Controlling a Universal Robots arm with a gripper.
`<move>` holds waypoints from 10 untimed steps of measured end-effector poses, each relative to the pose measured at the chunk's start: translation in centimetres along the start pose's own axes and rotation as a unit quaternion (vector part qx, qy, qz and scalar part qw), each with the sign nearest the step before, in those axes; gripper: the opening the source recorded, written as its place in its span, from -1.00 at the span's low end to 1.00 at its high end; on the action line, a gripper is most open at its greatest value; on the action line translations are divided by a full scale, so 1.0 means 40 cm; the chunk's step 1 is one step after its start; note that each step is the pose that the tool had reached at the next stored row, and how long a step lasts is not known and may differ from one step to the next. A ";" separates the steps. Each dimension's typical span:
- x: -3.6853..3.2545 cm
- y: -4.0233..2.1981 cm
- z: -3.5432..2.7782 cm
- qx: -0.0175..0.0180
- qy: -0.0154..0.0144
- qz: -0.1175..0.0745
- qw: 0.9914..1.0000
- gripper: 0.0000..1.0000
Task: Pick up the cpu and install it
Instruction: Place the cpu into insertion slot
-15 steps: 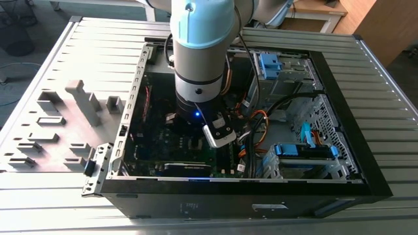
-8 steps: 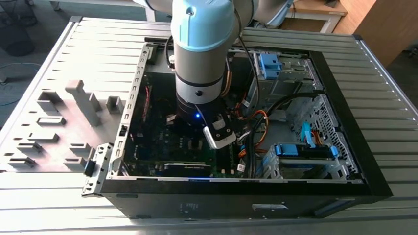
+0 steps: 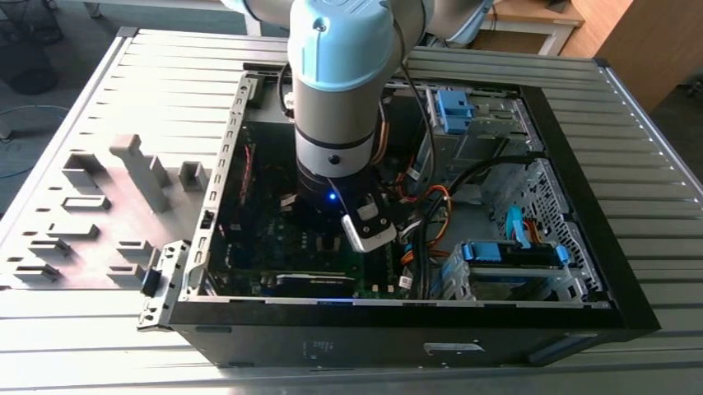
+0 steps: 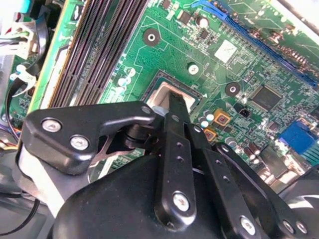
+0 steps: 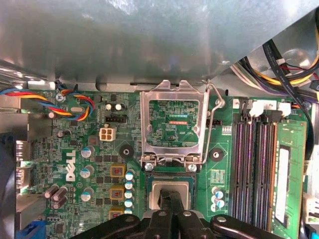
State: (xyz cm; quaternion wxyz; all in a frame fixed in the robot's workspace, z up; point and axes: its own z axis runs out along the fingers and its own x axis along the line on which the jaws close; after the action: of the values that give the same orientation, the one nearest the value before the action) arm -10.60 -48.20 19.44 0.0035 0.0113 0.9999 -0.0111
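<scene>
Second wrist view: cpu flat in the socket, metal top up, jaws clenched together over it.

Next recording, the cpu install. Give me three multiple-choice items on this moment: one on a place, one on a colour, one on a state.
1. Where is the tip of the tool?
A) over the memory slots
B) right over the cpu
C) outside the case

2. What colour is the motherboard?
A) red
B) white
C) green

3. How does the hinged socket frame stand?
A) swung open
B) shut over the cpu
C) lying outside the case

Answers:
1 B: both wrist views show the tool's tip directly above the silver-grey cpu.
2 C: the board is green in both wrist views.
3 A: in the first wrist view the frame is folded back, clear of the cpu.
</scene>
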 end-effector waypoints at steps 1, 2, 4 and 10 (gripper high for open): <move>0.000 0.000 0.000 0.000 0.000 0.000 1.000 -0.79; 0.000 0.000 0.000 0.000 0.000 0.000 1.000 -0.79; 0.000 0.000 0.001 0.000 0.000 0.000 1.000 -0.79; 0.000 0.000 0.003 0.000 0.000 0.000 1.000 -0.79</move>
State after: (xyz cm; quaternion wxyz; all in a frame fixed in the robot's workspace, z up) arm -10.60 -48.20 19.31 0.0035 0.0113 0.9999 -0.0110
